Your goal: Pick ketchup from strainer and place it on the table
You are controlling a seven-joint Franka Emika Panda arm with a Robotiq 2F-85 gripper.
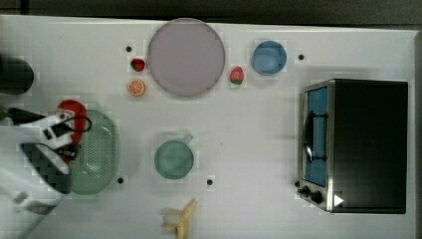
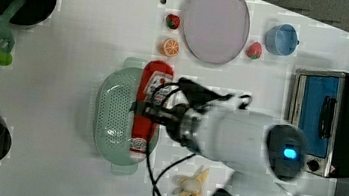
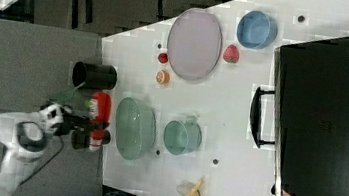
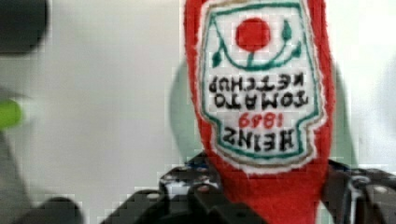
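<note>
Inventory, taken across the top view from its left to its right.

- Gripper (image 1: 67, 137): at the top view's far left, fingers closed on the ketchup (image 1: 72, 117) around its narrow part; the wrist view had the bottle's label close to the lens, with dark fingers (image 4: 196, 196) pressed against the red body on both sides.
- Ketchup: held over the strainer's edge, apparently lifted clear of the perforated bottom, though contact with the rim could not be ruled out.
- Strainer (image 1: 99, 154): pale green, otherwise empty, on the white worktop (image 1: 249, 124).
- Centre: a teal-green cup (image 1: 173, 159), a grey-lilac plate (image 1: 185, 57) flanked by two strawberries and an orange slice, a banana near the lower edge.
- Right: a blue cup (image 1: 269, 57) and a toaster oven (image 1: 356, 145).

Risk, as judged: the bottle looked soft and was pinched off-centre, so it could swing or slip during the carry; a low sideways path could snag the strainer's rim and drag the basket.
</note>
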